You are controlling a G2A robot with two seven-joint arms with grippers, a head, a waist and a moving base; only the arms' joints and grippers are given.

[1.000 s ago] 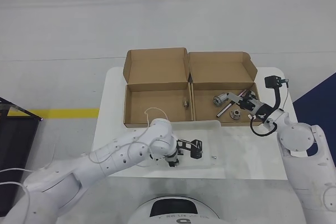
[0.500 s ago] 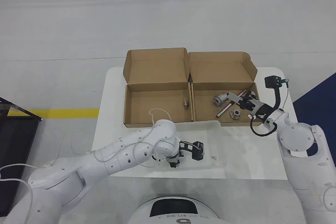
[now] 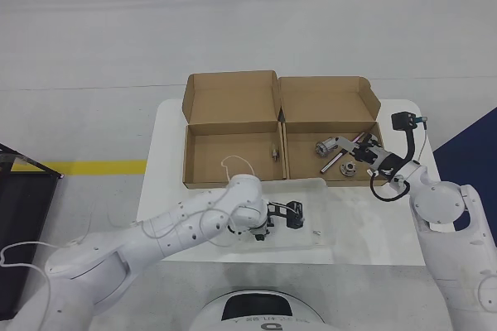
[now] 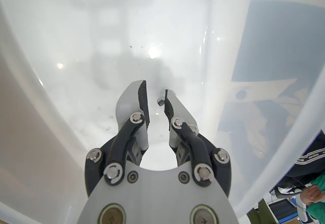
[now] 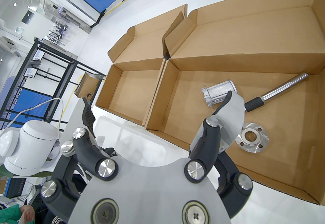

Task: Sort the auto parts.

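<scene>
Though boxed, rod (image 5: 279,90) diagonal, handle (image 5: 254,104) nearward

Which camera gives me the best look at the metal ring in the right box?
Right wrist view: the ring lies flat, holes clear. Top view has it tiny; left wrist view faces the tray.

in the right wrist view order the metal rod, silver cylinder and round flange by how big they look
1. metal rod, clearly longest.
2 or 3. silver cylinder and round flange look alike in size; the right end effector covers part of the cylinder, so unranked.
</scene>
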